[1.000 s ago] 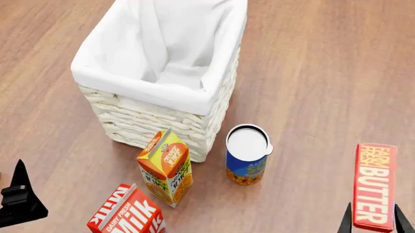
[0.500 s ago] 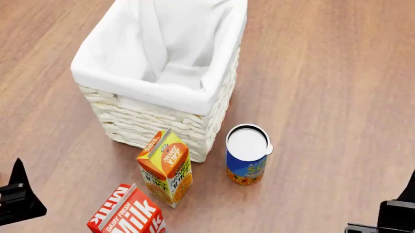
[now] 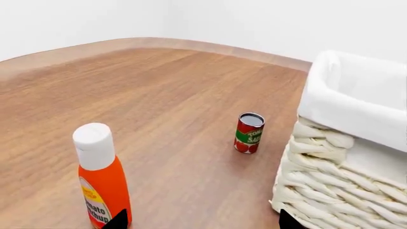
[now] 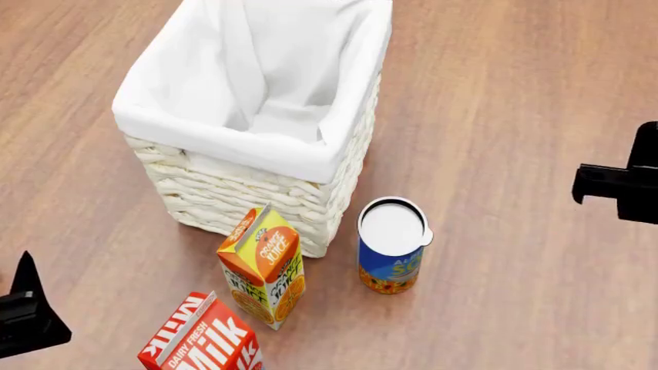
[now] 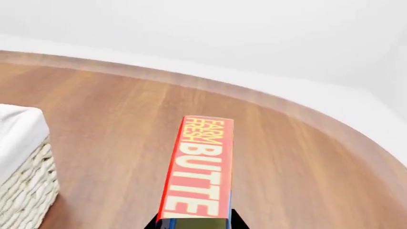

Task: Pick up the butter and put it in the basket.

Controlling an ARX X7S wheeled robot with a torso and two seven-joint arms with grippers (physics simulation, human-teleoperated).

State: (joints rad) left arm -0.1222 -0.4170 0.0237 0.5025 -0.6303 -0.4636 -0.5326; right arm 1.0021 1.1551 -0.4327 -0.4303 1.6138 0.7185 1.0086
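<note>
Red butter box point(image 5: 197, 176) is pinched in the right hand point(image 5: 194, 220), long axis pointing outward | basket point(image 4: 257, 116) lies leftward | left hand point(image 3: 200, 220) is spread, idle

The robot's visible parts were all matte black. The left gripper point(image 4: 26, 312) appeared as an angular block ending in a pointed, wedge-shaped finger. The right gripper point(image 4: 625, 183) showed as a boxy, square-edged housing. No cables, screws or markings could be made out.
</note>
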